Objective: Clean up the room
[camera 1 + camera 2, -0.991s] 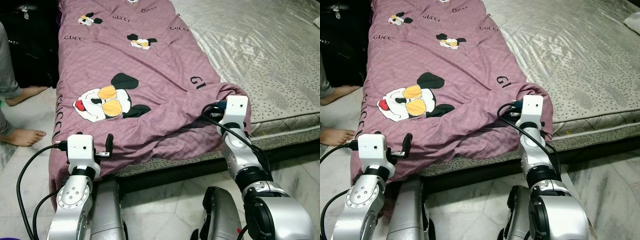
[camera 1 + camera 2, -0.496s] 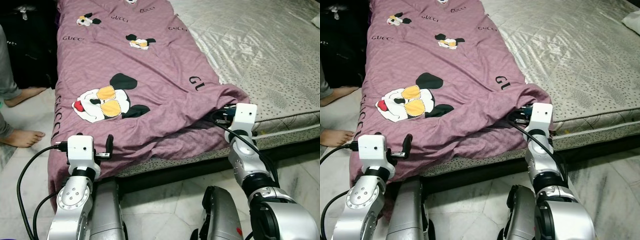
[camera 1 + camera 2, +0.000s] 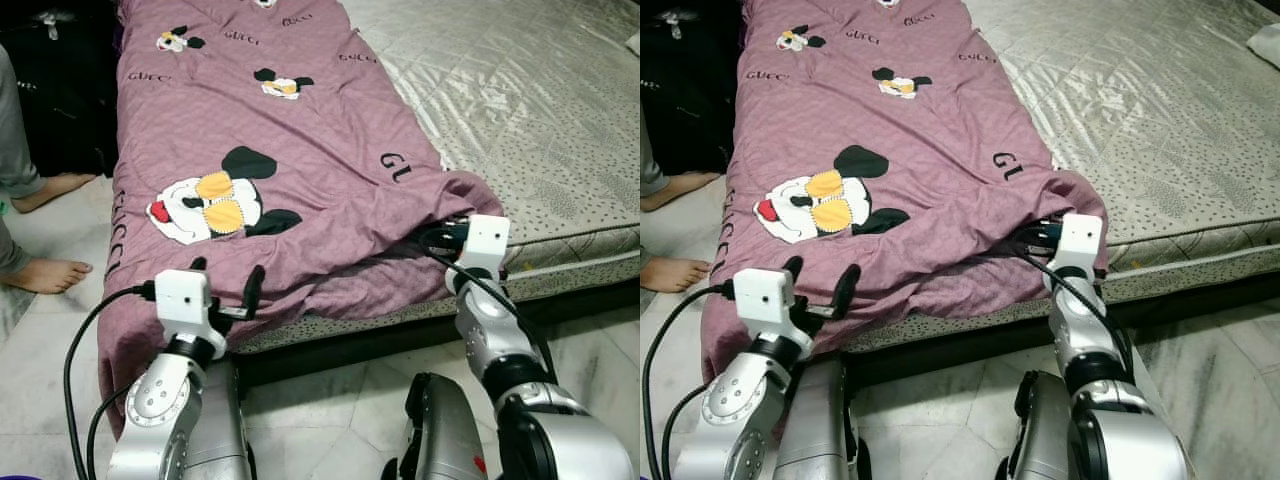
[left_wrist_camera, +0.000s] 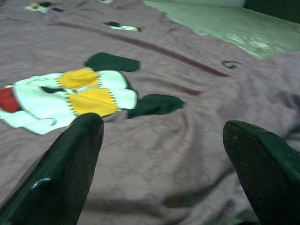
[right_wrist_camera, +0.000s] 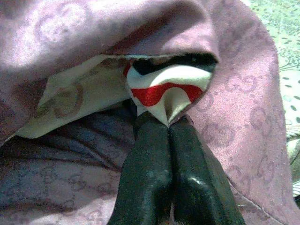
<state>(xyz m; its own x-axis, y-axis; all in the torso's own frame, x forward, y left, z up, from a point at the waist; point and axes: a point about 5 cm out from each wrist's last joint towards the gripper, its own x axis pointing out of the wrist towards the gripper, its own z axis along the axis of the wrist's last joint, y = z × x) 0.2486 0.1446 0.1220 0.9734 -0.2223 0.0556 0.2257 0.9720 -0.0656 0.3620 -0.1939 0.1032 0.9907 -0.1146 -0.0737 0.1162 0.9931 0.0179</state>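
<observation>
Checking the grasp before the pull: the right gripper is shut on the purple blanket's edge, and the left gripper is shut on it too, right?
Not quite. The left gripper is open, its fingers spread above the purple blanket, as the left wrist view shows. The right gripper is indeed shut on the blanket's edge.

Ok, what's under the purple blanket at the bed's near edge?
Under the purple blanket a strip of speckled mattress shows along the near edge. The right gripper pinches a fold, baring the blanket's pale underside. The mattress further in is covered.
</observation>
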